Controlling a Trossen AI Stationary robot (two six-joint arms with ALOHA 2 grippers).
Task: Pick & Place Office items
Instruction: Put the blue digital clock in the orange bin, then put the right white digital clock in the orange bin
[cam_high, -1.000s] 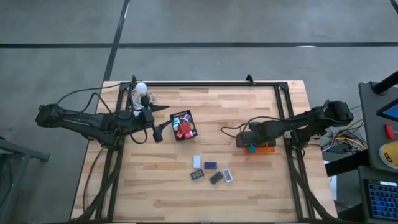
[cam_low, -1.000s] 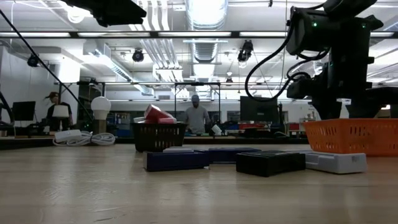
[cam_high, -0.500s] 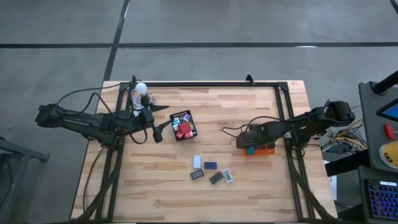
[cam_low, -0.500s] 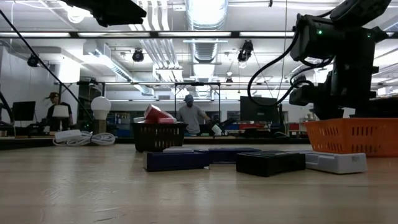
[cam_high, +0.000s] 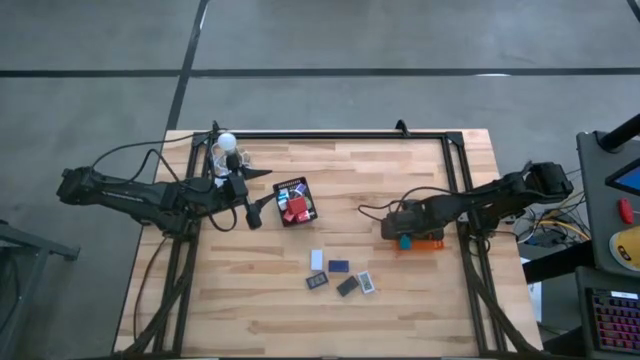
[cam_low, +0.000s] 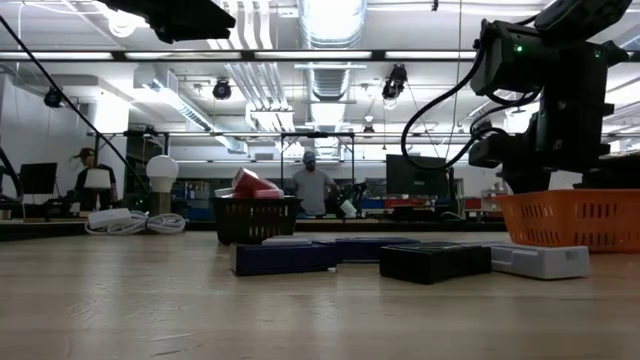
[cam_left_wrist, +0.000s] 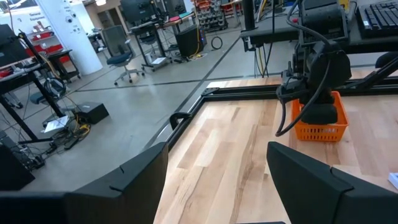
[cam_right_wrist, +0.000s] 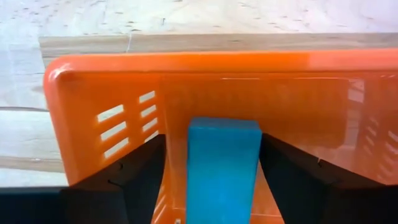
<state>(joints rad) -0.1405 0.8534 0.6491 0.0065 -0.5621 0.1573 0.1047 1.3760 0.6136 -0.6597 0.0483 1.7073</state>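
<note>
My right gripper (cam_right_wrist: 214, 186) points down into the orange tray (cam_right_wrist: 112, 81) at the table's right. An upright blue block (cam_right_wrist: 222, 168) stands between its open fingers. From above, the block (cam_high: 405, 241) shows just below the gripper. One finger (cam_right_wrist: 140, 180) stands clear of the block, with orange showing in the gap. My left gripper (cam_left_wrist: 217, 168) hangs open and empty beside the black mesh tray (cam_high: 295, 201), which holds red pieces. Several office items lie flat at the table's middle: a white one (cam_high: 317, 259), a blue one (cam_high: 339, 267) and black ones (cam_high: 347, 285). My right gripper's other finger (cam_right_wrist: 292, 186) lies right against the blue block's side (cam_right_wrist: 256, 168), and I cannot tell whether it touches. The block's lower end is cut off by the picture's edge, so what it rests on does not show.
A white round bulb (cam_high: 227, 141) with cords sits at the table's far left corner. A black frame rail (cam_high: 340, 134) runs along the far edge and down both sides. Bare wood lies between the two trays and toward the near edge. People move in the room beyond the table.
My right hand has tipped a little while staying over the orange tray. In the low view its upper housing has shifted slightly toward the picture's right.
</note>
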